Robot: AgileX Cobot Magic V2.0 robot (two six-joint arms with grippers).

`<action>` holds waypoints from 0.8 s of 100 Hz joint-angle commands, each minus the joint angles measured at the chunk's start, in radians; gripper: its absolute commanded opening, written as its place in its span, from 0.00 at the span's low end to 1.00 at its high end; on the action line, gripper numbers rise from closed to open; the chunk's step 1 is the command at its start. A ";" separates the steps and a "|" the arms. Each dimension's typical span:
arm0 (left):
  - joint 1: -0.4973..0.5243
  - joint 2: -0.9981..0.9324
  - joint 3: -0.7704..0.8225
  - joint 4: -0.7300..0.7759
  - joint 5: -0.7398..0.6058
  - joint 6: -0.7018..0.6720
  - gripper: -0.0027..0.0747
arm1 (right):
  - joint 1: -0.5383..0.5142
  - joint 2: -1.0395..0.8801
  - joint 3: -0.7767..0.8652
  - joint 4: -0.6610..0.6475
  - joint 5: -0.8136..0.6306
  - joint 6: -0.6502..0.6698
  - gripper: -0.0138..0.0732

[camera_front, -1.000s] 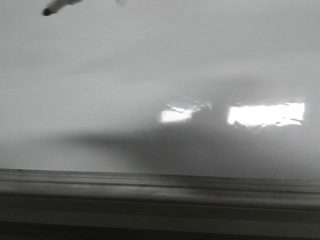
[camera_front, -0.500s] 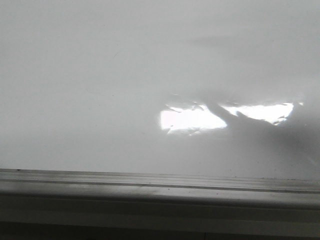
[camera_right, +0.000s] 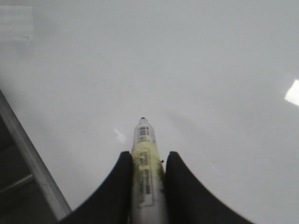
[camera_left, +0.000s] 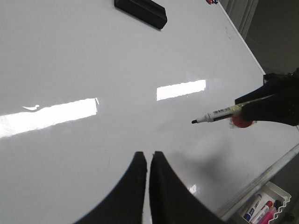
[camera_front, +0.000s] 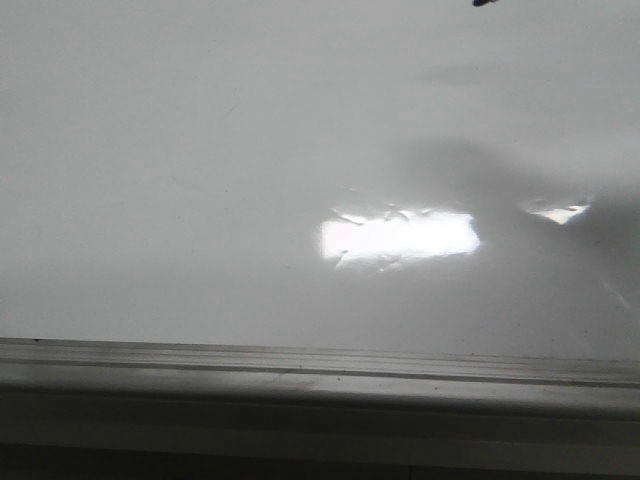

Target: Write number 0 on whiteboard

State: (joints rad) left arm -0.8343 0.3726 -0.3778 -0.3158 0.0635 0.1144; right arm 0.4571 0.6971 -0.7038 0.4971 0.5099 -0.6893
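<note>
Glossy and bare, the whiteboard [camera_left: 93, 60] carries no stroke yet, so the number 0 is not on it. Your right gripper [camera_right: 147, 161] clamps the marker [camera_left: 216, 114], whose long axis runs forward out of the fingers with its black tip [camera_left: 194, 122] hovering just above the board, not touching. Bring that tip down onto the board to begin. Your left gripper [camera_left: 145, 161] hangs nearby, fingers pressed together, holding nothing

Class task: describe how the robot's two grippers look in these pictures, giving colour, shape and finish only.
Both grippers have matte black fingers. The left gripper shows two smooth curved fingers that narrow to points. The right gripper has the same smooth curved fingers with narrowing tips. No cables or markings show on either.
</note>
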 commanded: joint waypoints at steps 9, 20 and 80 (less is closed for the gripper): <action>0.001 0.005 -0.026 -0.011 -0.084 -0.010 0.01 | -0.006 0.102 -0.110 0.008 -0.049 0.001 0.11; 0.001 0.005 -0.026 -0.011 -0.084 -0.010 0.01 | -0.006 0.152 -0.150 0.008 -0.030 0.001 0.11; 0.001 0.005 -0.026 -0.011 -0.086 -0.010 0.01 | 0.078 0.248 -0.175 -0.002 -0.069 -0.019 0.11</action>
State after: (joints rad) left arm -0.8343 0.3726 -0.3778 -0.3180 0.0576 0.1144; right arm 0.5104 0.9361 -0.8438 0.4911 0.5178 -0.6937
